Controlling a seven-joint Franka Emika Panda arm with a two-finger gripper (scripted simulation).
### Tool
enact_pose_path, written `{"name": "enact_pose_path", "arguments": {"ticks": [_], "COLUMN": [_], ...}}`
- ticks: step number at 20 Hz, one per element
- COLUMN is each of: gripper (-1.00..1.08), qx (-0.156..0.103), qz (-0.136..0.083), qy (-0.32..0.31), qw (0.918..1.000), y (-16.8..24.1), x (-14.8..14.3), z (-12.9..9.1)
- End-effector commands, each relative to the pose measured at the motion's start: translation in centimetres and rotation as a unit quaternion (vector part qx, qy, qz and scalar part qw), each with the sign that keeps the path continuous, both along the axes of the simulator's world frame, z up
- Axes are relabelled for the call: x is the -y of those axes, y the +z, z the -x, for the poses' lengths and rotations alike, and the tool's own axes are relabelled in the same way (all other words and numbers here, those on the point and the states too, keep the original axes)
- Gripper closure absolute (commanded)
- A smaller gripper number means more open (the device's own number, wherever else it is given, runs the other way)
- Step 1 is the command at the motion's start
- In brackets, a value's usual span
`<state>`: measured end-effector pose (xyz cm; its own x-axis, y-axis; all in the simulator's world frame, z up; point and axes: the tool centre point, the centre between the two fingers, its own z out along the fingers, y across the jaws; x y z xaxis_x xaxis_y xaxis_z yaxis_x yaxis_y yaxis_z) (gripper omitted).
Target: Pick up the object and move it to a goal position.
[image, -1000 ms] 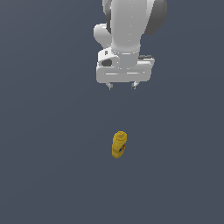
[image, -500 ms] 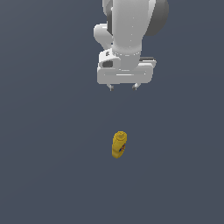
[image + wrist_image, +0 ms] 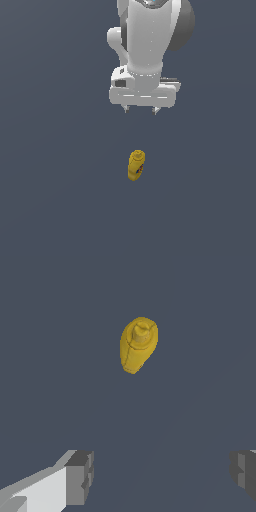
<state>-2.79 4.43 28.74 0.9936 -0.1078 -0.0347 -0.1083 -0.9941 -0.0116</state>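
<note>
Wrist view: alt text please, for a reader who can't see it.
A small yellow squeeze bottle stands alone on a plain dark grey surface, cap toward the camera. The open gripper has nothing between its two grey fingertips, well clear of the bottle.

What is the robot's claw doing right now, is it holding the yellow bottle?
Gripper: open, holding nothing. The yellow squeeze bottle sits apart from it, untouched.
</note>
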Motion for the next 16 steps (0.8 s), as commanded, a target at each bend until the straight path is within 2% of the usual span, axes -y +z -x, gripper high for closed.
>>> {"name": "enact_pose_path", "arguments": {"ticks": [1, 9, 16], "gripper": [-0.92, -0.92, -0.92], "qx": [0.001, 0.007, 0.012], "qz": [0.001, 0.005, 0.009], "qy": [-0.027, -0.132, -0.195], "qw": [0.9996, 0.9913, 0.9807], "y": [-0.6, -3.3, -5.5], "x": [0.1, 0.5, 0.7], "z": [-1.4, -6.7, -9.7]}}
